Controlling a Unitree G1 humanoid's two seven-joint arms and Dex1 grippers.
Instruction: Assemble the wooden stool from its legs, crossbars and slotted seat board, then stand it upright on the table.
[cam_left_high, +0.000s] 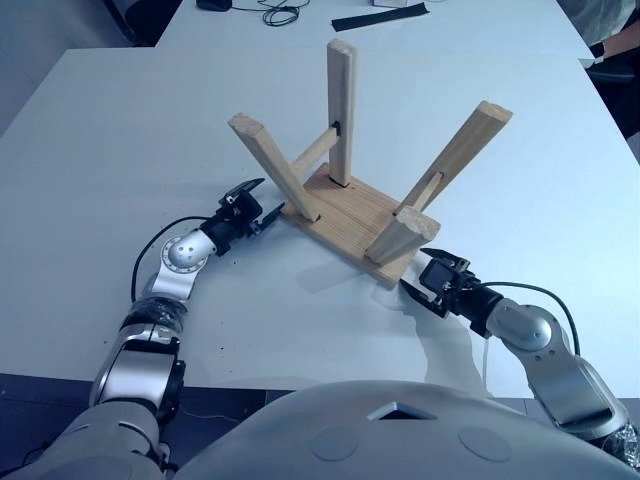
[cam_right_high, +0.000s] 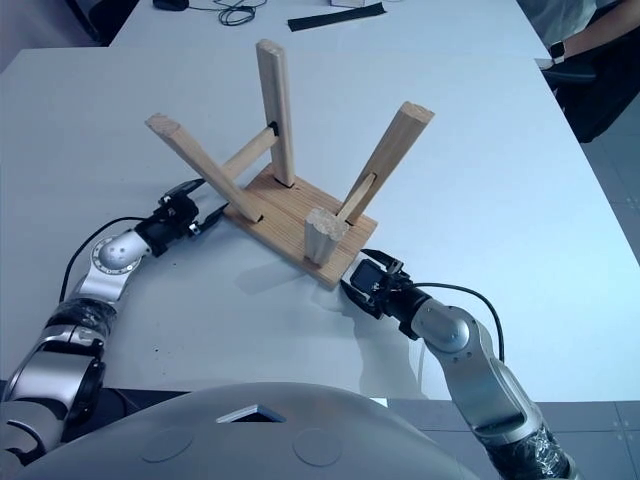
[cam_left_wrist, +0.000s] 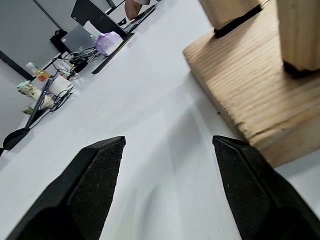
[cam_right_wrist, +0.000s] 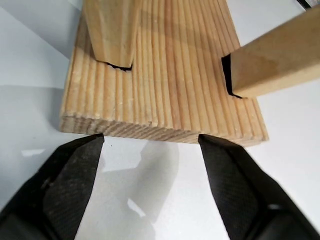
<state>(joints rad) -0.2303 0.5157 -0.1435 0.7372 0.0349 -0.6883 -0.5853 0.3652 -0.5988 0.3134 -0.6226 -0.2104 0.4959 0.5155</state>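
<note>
Table (cam_left_high: 120, 150) — inverted stool (cam_left_high: 352, 212), legs (cam_left_high: 341, 110) seemingly slotted in.

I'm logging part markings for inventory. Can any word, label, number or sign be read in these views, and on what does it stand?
No text can be read.
The seat board, legs and crossbars: bare wood without marks.
The table: no print on it.
The purple packet and bottles on the far desk in the left wrist view: too small and blurred to read.
</note>
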